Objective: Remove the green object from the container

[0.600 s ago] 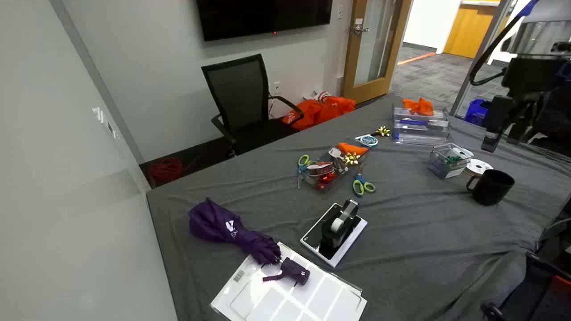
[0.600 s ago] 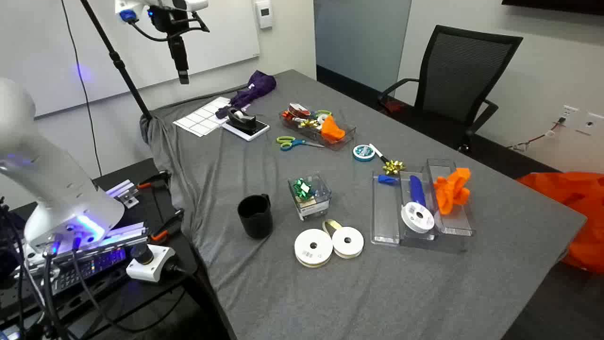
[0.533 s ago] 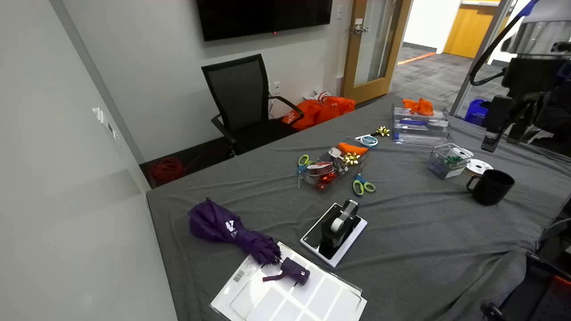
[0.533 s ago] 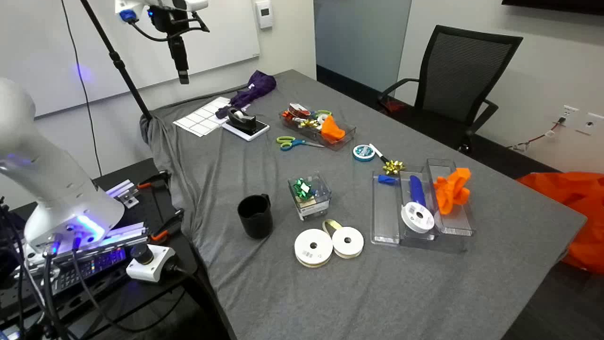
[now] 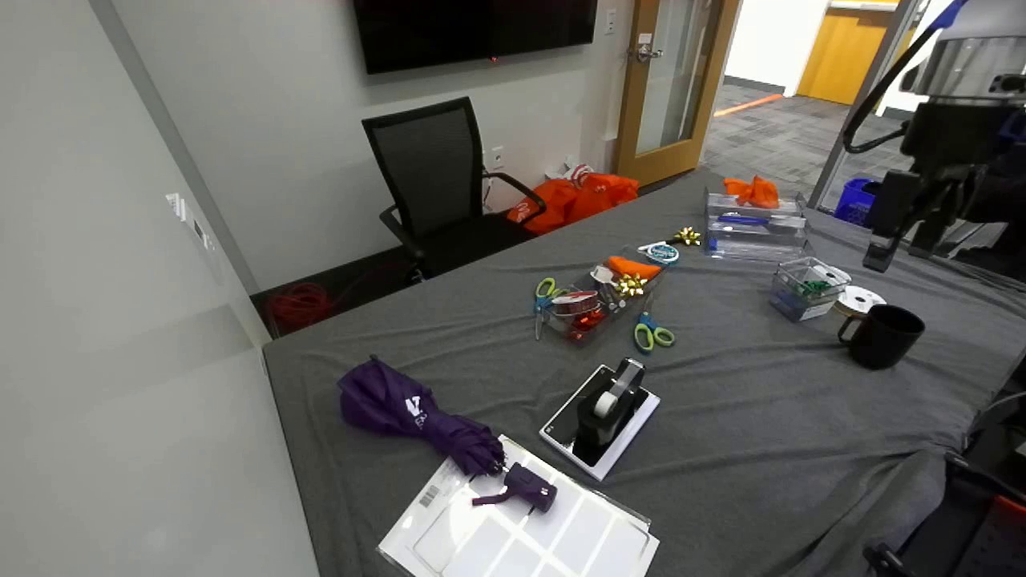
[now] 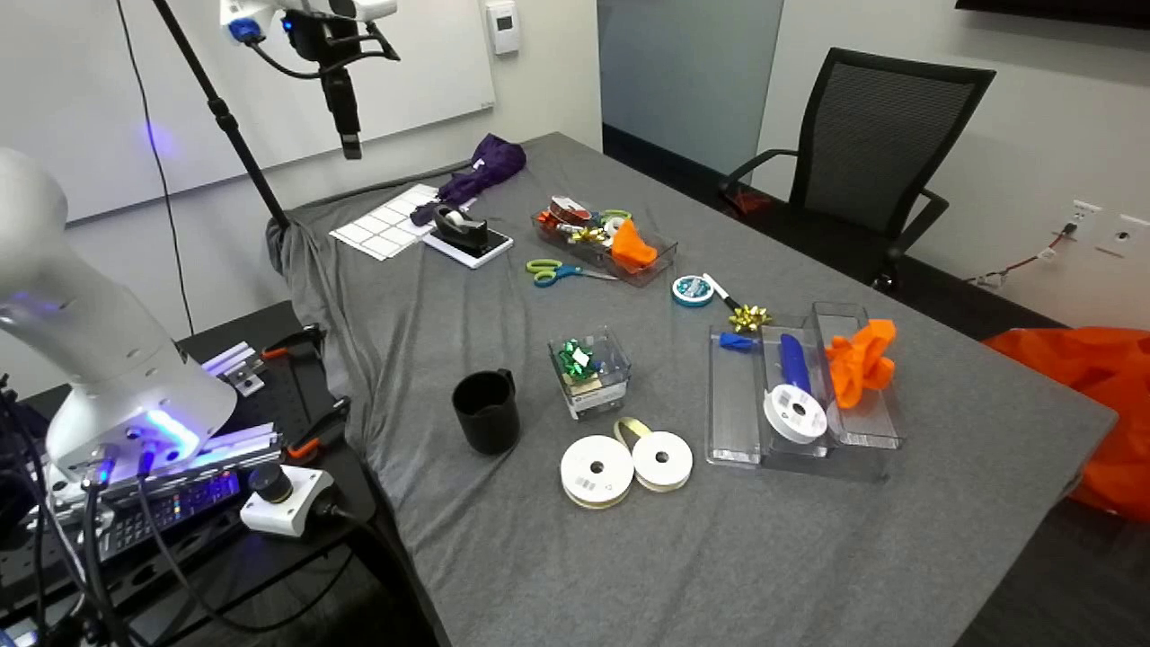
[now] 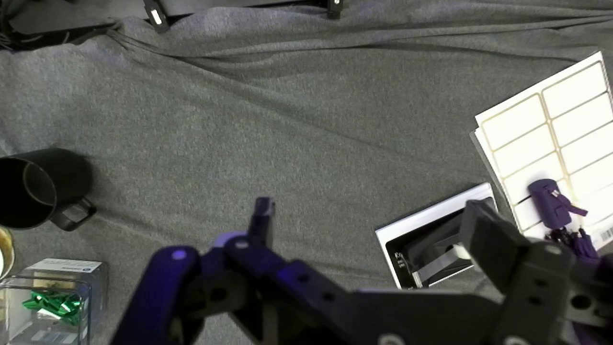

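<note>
high above the desk (image 6: 764,557), claw (image 7: 371,208) hangs with its fingers (image 7: 495,247) spread wide, nothing between them (wrist view makes that plain). target = green bow (image 6: 576,359), sitting inside the clear box (image 6: 602,394), well apart from the claw: lower, and off toward the left edge of wrist view. black mug (image 6: 485,418) is on that same side of the claw, near the box, not touching; white spools (image 6: 584,476) lie just beside the box, on its side away from the claw. tape dispenser (image 5: 609,405) is below the claw, the opposite way, toward the right in wrist view.

progress: basically zero. no contact, no grasp, bow not out. only ready part is the spread fingers. left to do, i'd say: travel across to above the box, line up, come down, pinch the bow, lift it past the rim, put it down outside. likely snag: box walls look close around the bow, so a finger could catch the rim; other bits share the box, too small to name. bow itself looks light and squashy, should pinch fine, i'd guess.
</note>
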Robot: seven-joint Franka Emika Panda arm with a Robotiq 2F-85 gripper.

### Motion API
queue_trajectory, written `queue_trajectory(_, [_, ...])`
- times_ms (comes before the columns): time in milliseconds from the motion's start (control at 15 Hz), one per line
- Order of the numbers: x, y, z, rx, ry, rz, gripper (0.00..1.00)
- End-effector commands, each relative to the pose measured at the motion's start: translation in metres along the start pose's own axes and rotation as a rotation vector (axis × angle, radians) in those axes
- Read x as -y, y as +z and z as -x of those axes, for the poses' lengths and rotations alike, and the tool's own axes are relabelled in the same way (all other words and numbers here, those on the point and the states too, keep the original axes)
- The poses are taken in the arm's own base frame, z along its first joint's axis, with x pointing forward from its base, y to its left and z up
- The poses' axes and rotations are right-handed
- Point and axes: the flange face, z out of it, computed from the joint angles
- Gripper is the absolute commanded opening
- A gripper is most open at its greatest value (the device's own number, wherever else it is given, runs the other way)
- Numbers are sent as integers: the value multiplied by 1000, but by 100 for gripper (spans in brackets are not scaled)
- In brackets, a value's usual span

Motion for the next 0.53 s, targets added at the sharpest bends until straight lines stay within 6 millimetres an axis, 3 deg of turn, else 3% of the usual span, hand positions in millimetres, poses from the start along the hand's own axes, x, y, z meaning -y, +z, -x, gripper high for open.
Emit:
queue_trajectory(0, [-25, -11, -21, -42, 3, -34, 100])
queue_trajectory(467, [-118, -12, -92, -197, 145, 50, 100])
